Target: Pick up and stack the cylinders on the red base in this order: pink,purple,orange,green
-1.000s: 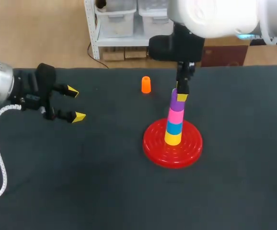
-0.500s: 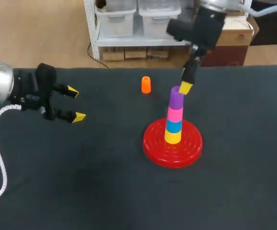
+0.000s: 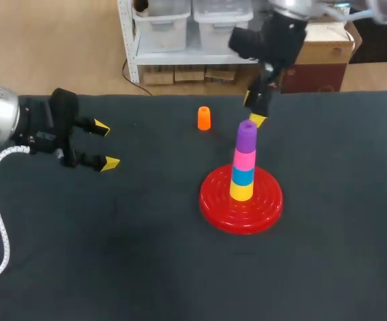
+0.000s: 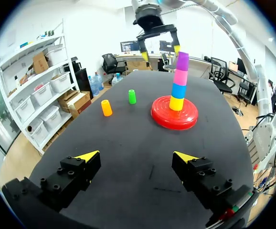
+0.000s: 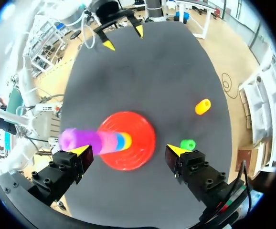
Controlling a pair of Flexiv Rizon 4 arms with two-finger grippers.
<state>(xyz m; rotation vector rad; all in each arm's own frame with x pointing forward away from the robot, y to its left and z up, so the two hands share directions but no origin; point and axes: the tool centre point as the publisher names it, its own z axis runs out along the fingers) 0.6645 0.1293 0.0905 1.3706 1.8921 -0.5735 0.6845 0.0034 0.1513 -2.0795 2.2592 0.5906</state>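
1. Stack status: the purple cylinder (image 3: pixel 247 135) sits on the pink cylinder (image 3: pixel 245 160) over the red base (image 3: pixel 267 204). By the order given, orange is due next.
2. The orange cylinder (image 3: pixel 204 118) stands upright on the table (image 3: pixel 146 254) at 11 o'clock of the base, well apart from it. The green cylinder (image 4: pixel 132 96) stands near it; the head view does not show it.
3. My right gripper (image 5: pixel 128 150) is spread wide and empty, hanging at the stack's 12 o'clock side without touching it. My left gripper (image 3: pixel 106 143) is also wide and empty, at 9 o'clock of the base.
4. Handling estimate: the orange piece looks like small moulded plastic. I expect it to be light, stiff, smooth and probably slippery. Its top narrows slightly.
5. Grip plan: pinch the side walls at mid-height or lower, fingers level, with modest force.
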